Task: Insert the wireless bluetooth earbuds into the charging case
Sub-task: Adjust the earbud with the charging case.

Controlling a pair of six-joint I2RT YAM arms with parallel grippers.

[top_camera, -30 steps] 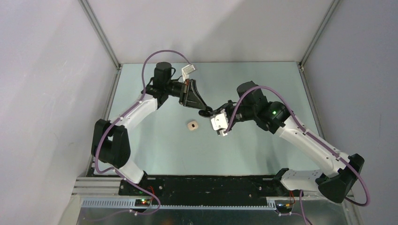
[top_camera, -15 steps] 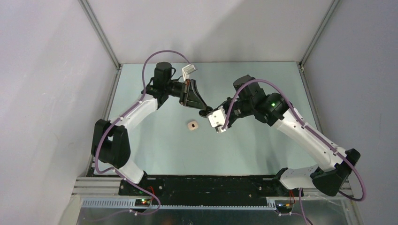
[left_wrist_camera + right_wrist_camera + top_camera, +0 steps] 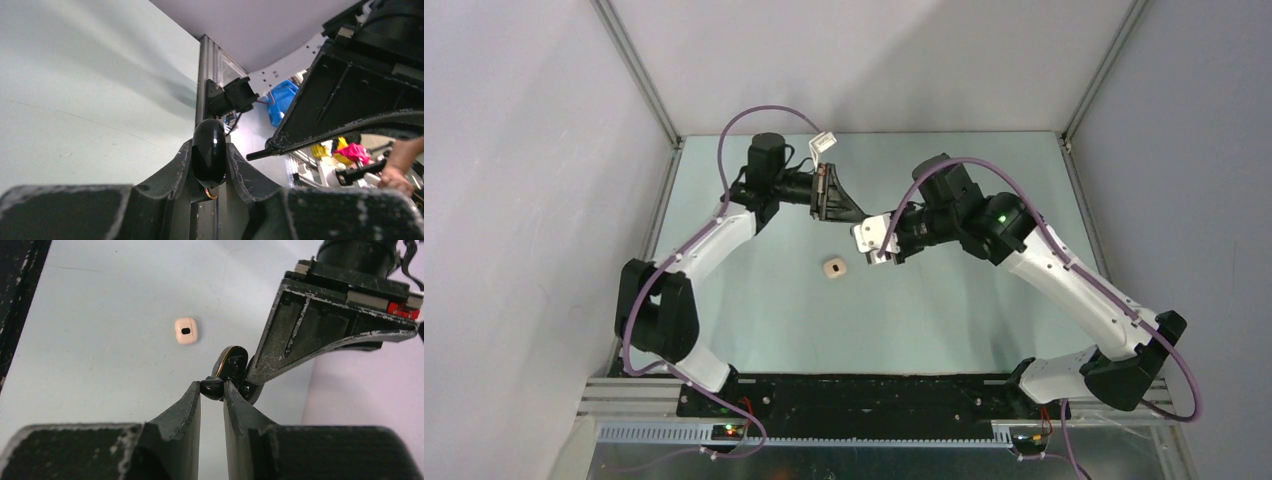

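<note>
Pale green tabletop runs under both arms, which meet in the air over its far middle. The left gripper is closed most of the way on the charging case, a glossy black pebble clamped across its thin dimension, well clear of the table. In the left wrist view its long axis stands upright between the fingers. In the right wrist view it shows as a tilted oval with a thin gold rim turned toward the other arm. Whether its lid is open cannot be told.

The right gripper is nearly closed, pinching one tiny black earbud at its fingertips. That bud sits just below and left of the case's rimmed face, touching it or nearly so. By my reading, the coming move turns on this: the case lies just ahead and slightly to the right of the bud, so a short push along the fingers should seat it, provided the bud is lined up with its pocket, which is too small to judge. A second bud is not visible.

A pale pink case lies flat on the table nearer the bases, apart from both grippers.

Compared with a second ago, the right wrist has swung left and away from the bases, its fingertips barely shifting, while the left gripper has drifted slightly away from the bases too. The pink case has not shifted.
</note>
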